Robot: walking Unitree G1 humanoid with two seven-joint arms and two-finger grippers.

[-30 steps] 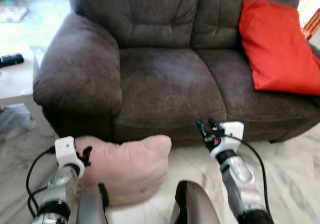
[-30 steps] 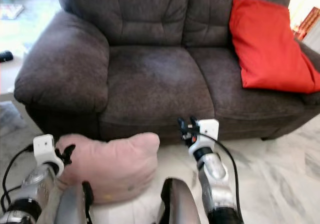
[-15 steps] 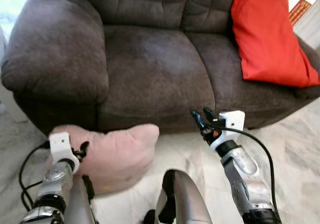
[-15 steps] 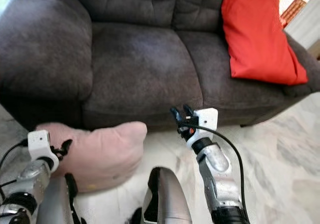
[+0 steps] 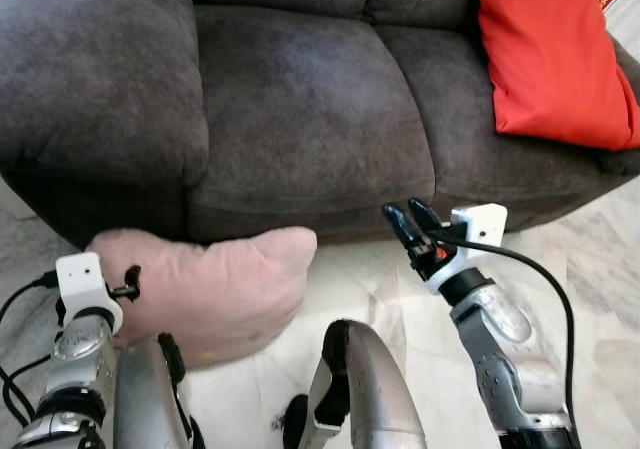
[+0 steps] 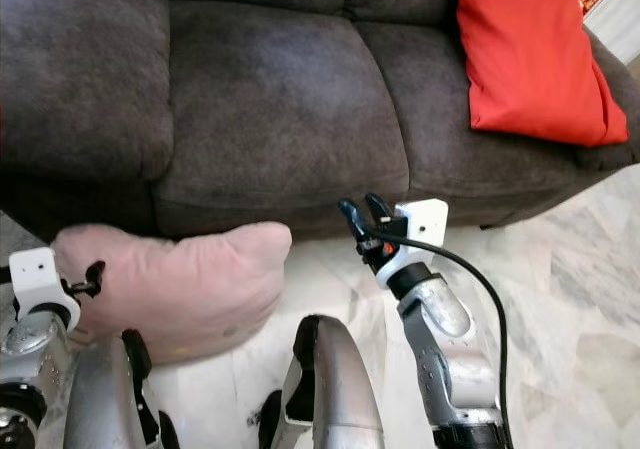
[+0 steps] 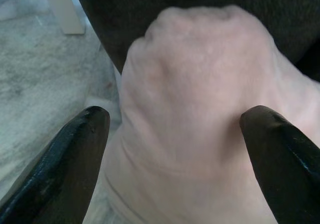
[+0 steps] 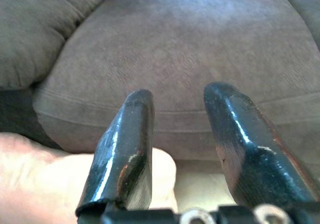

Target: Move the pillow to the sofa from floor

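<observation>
We are seeing the pink pillow (image 5: 215, 289) lying on the floor (image 5: 590, 269) against the sofa (image 5: 300, 99) front. Our left claw (image 7: 172, 134) is gaping wide around its end (fingers apart); our right claw (image 5: 408, 219) is hovering narrowly parted, holding nothing.

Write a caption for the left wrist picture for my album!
Left gripper open wide around the pink pillow on the floor by the sofa.

We see even, soft daylight, pale glare on the floor (image 5: 590, 269), dim shade under the sofa (image 5: 300, 99), wrist views blurred, fingers (image 8: 125, 149) glinting.
</observation>
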